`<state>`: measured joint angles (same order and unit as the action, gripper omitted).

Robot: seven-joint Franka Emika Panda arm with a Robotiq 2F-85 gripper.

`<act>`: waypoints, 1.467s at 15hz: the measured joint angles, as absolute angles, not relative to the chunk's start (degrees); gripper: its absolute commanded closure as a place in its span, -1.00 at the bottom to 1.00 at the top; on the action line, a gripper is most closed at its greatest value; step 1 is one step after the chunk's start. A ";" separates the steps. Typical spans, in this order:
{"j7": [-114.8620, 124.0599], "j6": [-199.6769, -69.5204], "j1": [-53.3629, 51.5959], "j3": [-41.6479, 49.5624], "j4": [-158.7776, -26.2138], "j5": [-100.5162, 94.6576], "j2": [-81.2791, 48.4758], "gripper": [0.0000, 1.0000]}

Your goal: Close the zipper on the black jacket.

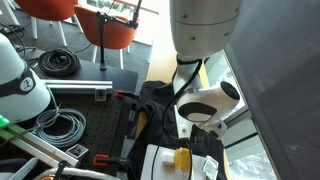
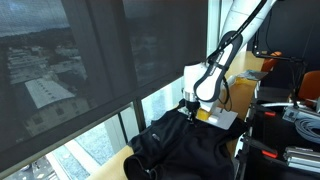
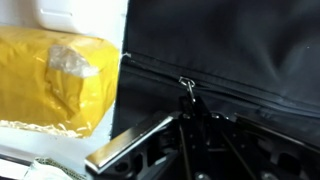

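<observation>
Wrist view, left: yellow wrapped block (image 3: pixel 55 80) under white box (image 3: pixel 80 15), just beside jacket edge. Centre: zipper (image 3: pixel 240 88) runs slantwise across black jacket (image 3: pixel 230 40), small metal pull (image 3: pixel 187 88) hanging from it. Gripper (image 3: pixel 190 112) comes in from below, fingers (image 3: pixel 140 142) drawn together, pinching pull. Right: dark fabric folds. In exterior view, jacket (image 2: pixel 185 148) lies rumpled on tabletop (image 2: pixel 133 166), gripper (image 2: pixel 188 112) down at its upper edge.

One jacket (image 2: pixel 185 150) shows in both exterior views, with one zipper (image 3: pixel 150 66) and one pull (image 3: pixel 187 90) in the wrist view. One yellow block (image 3: pixel 60 80) sits at nine o'clock there. In an exterior view, two orange chairs (image 1: pixel 112 28) stand at ten to eleven o'clock, two cable coils (image 1: pixel 57 62) at nine.
</observation>
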<state>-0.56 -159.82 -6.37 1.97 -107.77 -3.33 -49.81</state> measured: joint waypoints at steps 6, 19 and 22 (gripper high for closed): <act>1.23 -160.12 -11.38 3.92 -107.78 -6.67 -49.65 0.96; 5.38 -160.93 -22.79 8.14 -107.64 -11.71 -49.64 0.96; 5.93 -160.93 -24.72 8.12 -107.32 -12.15 -49.64 0.96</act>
<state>5.93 -160.93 -24.72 8.12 -107.32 -12.15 -49.64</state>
